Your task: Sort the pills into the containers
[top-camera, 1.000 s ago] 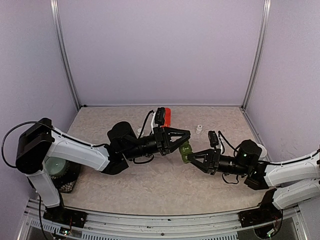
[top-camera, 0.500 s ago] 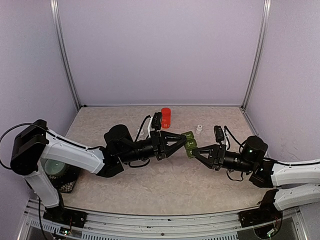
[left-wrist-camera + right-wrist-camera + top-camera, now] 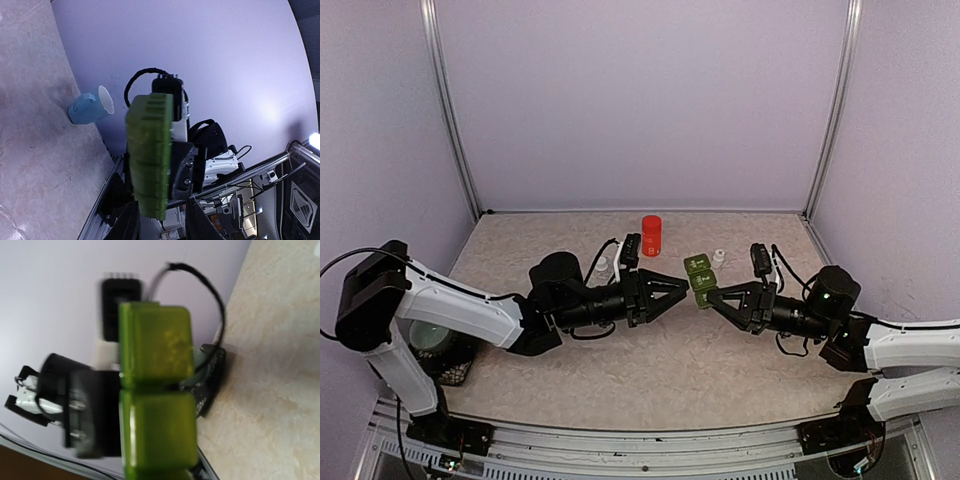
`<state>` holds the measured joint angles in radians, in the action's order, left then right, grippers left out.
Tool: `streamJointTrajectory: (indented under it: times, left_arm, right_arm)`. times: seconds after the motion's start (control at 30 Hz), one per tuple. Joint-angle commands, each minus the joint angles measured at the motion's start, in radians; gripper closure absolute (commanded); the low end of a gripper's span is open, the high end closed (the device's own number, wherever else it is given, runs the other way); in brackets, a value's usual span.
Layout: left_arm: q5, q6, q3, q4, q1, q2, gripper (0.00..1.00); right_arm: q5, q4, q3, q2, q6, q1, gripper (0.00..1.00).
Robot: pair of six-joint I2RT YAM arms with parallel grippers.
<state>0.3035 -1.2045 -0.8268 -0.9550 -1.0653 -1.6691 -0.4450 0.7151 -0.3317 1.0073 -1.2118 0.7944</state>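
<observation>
- the containers [image 3: 699, 273], a short dark green strip of joined square compartments, are up in the air over the middle of the worktop [image 3: 650, 350], a little in front of the red bottle [image 3: 651, 235].
- the right claw [image 3: 711, 294] is clamped shut on one end of the strip, and the rest juts out towards the other arm.
- from the right wrist view the square faces look flat and closed, so i take the lids to be down, though the blur leaves me unsure.
- to my eye it is a light, stiff bit of plastic. it won't bend in a grip, but the smooth sides could slide or twist if pinched only at a corner.
- the hinged lids are probably the weak part. they are thin and would pop or strain if squeezed across the top.
- i'd take hold across the long side walls, over one end compartment. that leaves the lid edges of the others free to be flicked up.
- the left claw [image 3: 685, 288] sits just beside the strip's free end. its fingers [image 3: 192, 220] are a little parted and i see nothing pinched between them. i can't tell whether they touch the strip.
- off to the side a pale blue mug [image 3: 90, 106] stands upright on the worktop near the wall.
- i see no pills in any view.
</observation>
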Motion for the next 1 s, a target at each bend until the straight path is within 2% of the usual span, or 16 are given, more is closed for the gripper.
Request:
streamJointTrajectory:
  times: [0.0, 0.3, 0.97]
  left_arm:
    - [0.009, -0.006, -0.037, 0.028, 0.011, -0.032, 0.68]
    - [0.037, -0.027, -0.078, -0.033, 0.014, -0.066, 0.68]
    - [0.054, -0.054, -0.066, -0.145, 0.017, -0.069, 0.67]
  right_arm:
    - [-0.015, 0.010, -0.037, -0.033, 0.025, -0.009, 1.00]
    - [-0.024, -0.013, -0.029, -0.029, 0.040, -0.009, 1.00]
    - [-0.001, -0.017, -0.004, -0.011, 0.044, -0.009, 1.00]
